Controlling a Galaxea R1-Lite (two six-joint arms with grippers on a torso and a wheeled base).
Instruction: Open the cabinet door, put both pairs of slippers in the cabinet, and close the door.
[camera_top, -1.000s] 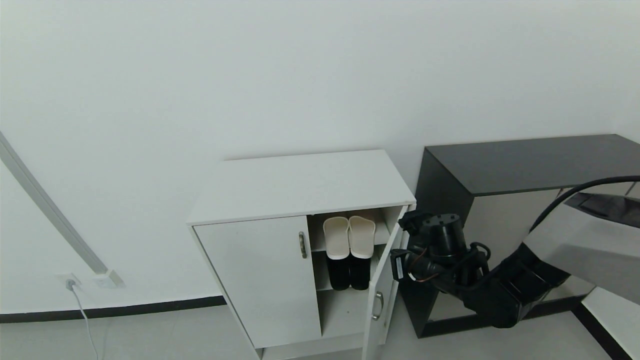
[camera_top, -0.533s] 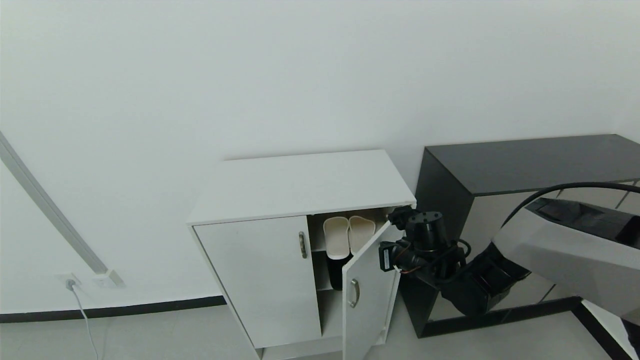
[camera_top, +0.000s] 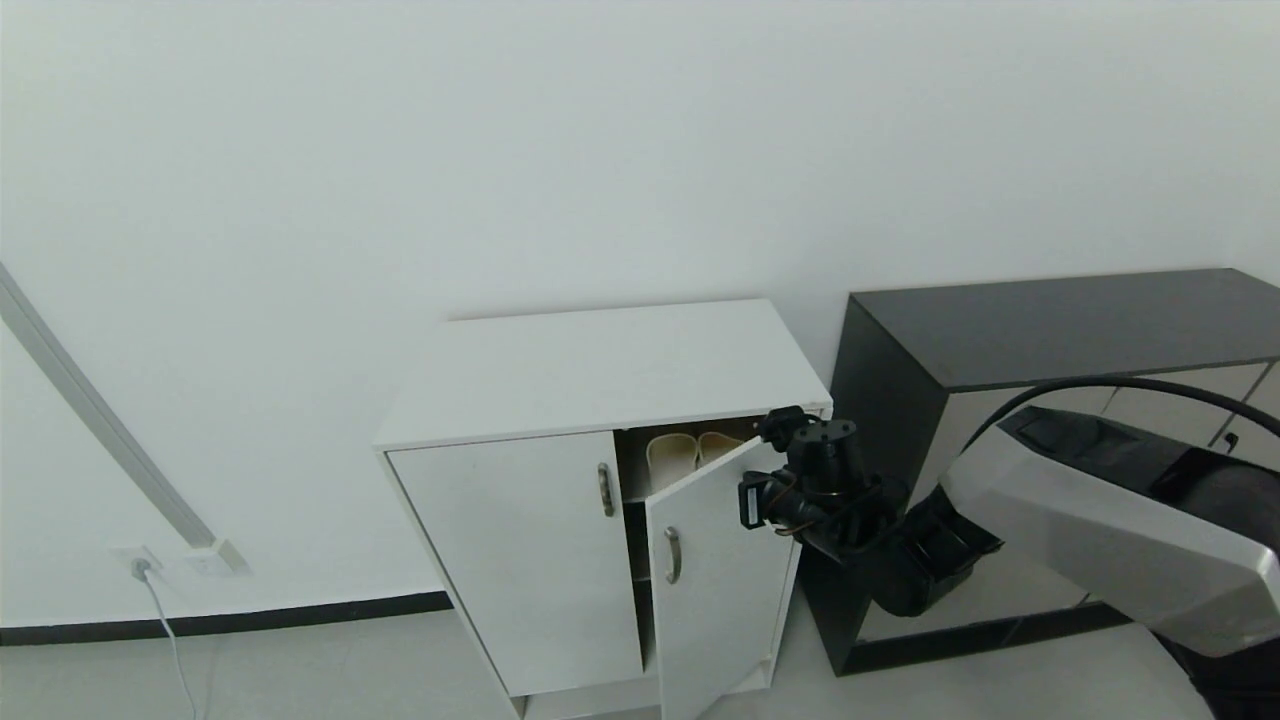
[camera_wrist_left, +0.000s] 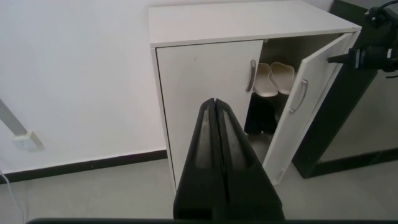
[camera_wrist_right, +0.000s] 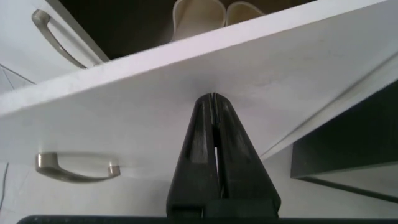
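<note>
You're on the last step, I'd say, swinging the cabinet door (camera_top: 715, 560) shut: the right gripper (camera_wrist_right: 213, 98), jaws pressed together on nothing, is touching the door's outer face near its top edge. Next you're needing a steady push until it sits flush. Both pairs of slippers (camera_wrist_left: 273, 78) (pale above dark) are sitting inside the cabinet (camera_top: 600, 370); the left gripper (camera_wrist_left: 214, 102), jaws together too, is hanging well back.

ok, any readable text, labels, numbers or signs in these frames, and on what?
None can be read in any view.
The cabinet, its half-open door and the slippers show no print.
The black sideboard shows no label.
The wall socket is too small to show any marking.
</note>
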